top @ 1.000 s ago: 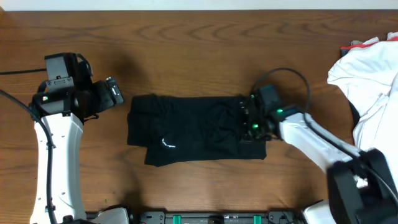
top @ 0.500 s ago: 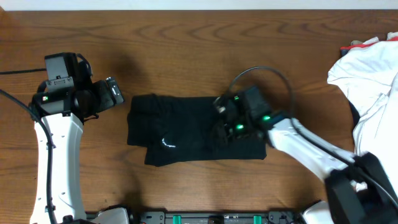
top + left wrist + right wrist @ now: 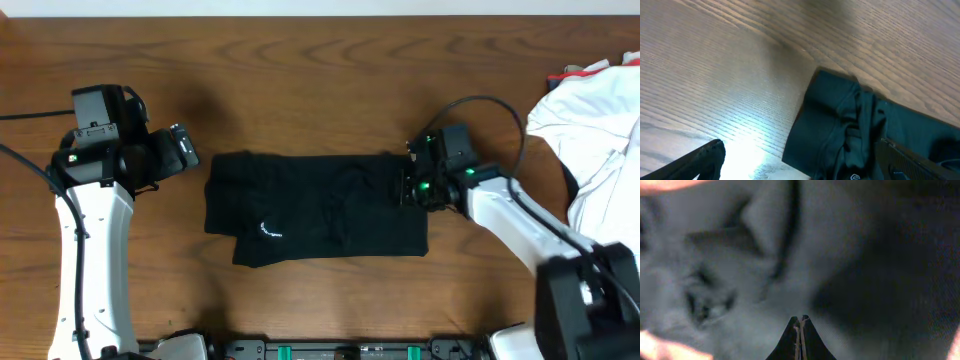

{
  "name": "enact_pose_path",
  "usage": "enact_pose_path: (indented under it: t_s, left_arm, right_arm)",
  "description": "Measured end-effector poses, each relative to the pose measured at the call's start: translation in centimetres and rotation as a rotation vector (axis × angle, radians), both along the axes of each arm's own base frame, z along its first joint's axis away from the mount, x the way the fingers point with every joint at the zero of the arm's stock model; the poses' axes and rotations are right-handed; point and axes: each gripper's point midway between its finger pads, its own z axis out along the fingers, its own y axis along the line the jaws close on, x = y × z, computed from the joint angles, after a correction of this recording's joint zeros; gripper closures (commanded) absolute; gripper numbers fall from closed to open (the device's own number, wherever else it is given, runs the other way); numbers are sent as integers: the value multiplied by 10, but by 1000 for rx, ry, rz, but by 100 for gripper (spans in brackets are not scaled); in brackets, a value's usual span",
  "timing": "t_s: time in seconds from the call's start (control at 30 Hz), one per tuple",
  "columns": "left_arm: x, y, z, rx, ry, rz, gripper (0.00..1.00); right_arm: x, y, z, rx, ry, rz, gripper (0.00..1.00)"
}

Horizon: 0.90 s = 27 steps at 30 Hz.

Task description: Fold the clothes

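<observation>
- The black shirt [image 3: 315, 208] is laid flat in the middle of the desk [image 3: 320, 60], between the two arms, as a compact wide rectangle.
- No sleeves are seen sticking out, so the first folds are judged to be done.
- The small white logo [image 3: 268, 231] is shown face up near the lower left corner of the shirt.
- The outline is not yet tidy: a stepped corner is seen at the lower left, and in the left wrist view the left edge is bunched into ridges, not laid smooth.
- The right hand [image 3: 410, 190] is placed over the right edge of the shirt, low against the cloth. In its wrist view the fingertips [image 3: 805, 330] are pressed together, tip to tip, and no fabric is seen pinched between them.
- The left hand [image 3: 185, 150] is held just off the shirt's upper left corner, apart from it, with the jaws spread wide and nothing between them.
- A heap of white cloth [image 3: 595, 130] is piled at the right edge of the desk, well apart from the shirt, and is not part of this fold.
- The task is judged to be well along. What seems to be left is smoothing of the bunched left edge, squaring of the stepped corner, and perhaps one last fold in half.
</observation>
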Motion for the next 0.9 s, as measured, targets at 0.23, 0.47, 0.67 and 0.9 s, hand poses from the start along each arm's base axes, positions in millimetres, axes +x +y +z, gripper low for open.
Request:
enact_pose_path:
  t_s: [0.23, 0.47, 0.67, 0.9]
  left_arm:
    - [0, 0, 0, 0, 0, 0, 2]
    - [0, 0, 0, 0, 0, 0, 2]
    - [0, 0, 0, 0, 1, 0, 2]
    - [0, 0, 0, 0, 0, 0, 2]
  right_arm:
    - [65, 53, 4, 192, -261, 30, 99]
    - [88, 111, 75, 452, -540, 154, 96]
    - [81, 87, 66, 449, -399, 101, 98]
    - [49, 23, 27, 314, -124, 3, 96]
